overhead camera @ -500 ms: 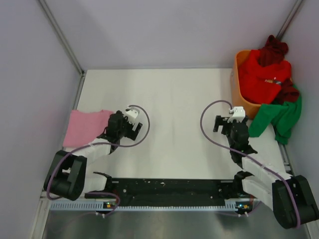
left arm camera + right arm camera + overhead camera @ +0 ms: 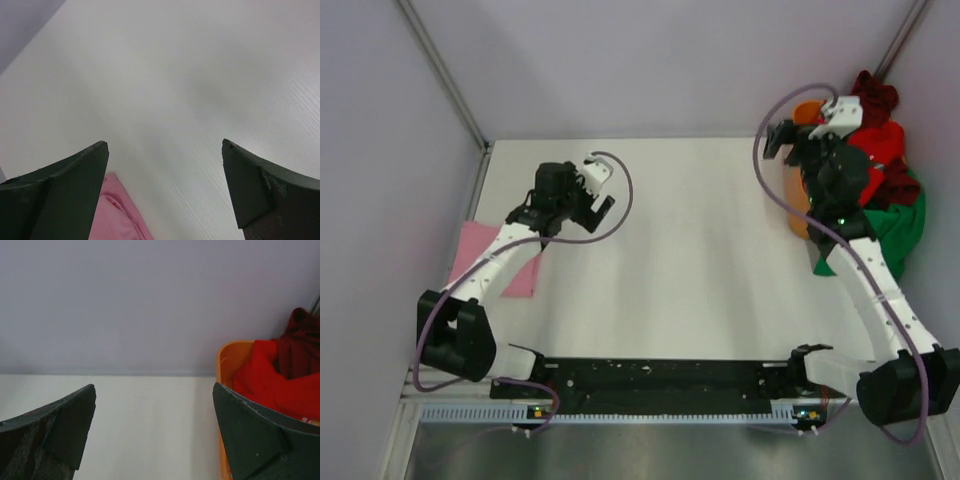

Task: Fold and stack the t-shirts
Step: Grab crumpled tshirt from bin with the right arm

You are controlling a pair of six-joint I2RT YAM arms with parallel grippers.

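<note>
Right claw gaped empty by the orange basket (red t-shirt inside); left claw, far from it, likewise.

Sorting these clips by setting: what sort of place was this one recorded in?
Probably a lab test cell, not a home: a bare white table boxed in by plain lilac-grey wall panels, with just an orange basket heaped with t-shirts and a folded pink one on the table as laundry props.
</note>
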